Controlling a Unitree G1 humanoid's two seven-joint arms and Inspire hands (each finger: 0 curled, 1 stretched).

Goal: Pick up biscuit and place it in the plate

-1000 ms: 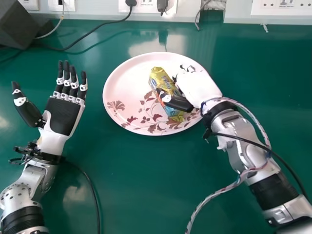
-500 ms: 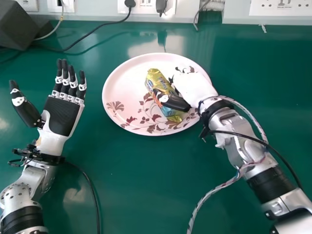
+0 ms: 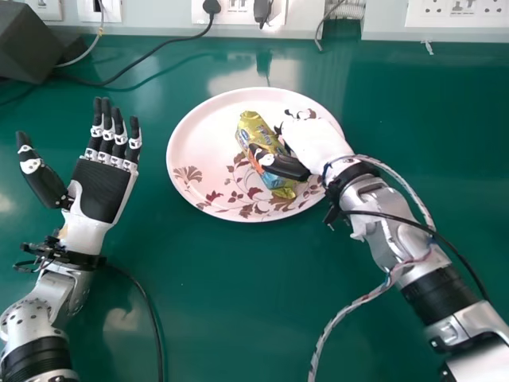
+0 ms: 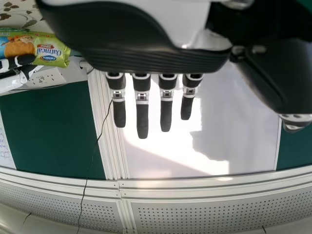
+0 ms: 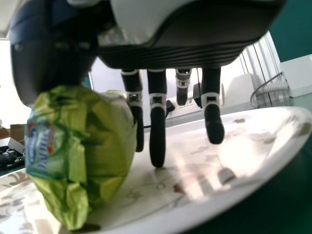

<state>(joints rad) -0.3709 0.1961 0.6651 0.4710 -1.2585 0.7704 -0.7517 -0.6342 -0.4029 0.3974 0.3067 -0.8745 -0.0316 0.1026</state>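
The yellow-green plastic biscuit packet lies on the round, pink floral plate; ease your white-and-black right robot hand, fingers curled, clear without dragging it. Your left robot hand rests spread.

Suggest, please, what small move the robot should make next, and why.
I would ease the right hand gently away from the biscuit packet. The packet lies within the rim of the plate and seems to rest on it. The fingers are bent, with the thumb across the packet, so opening them before withdrawing should probably leave it there.
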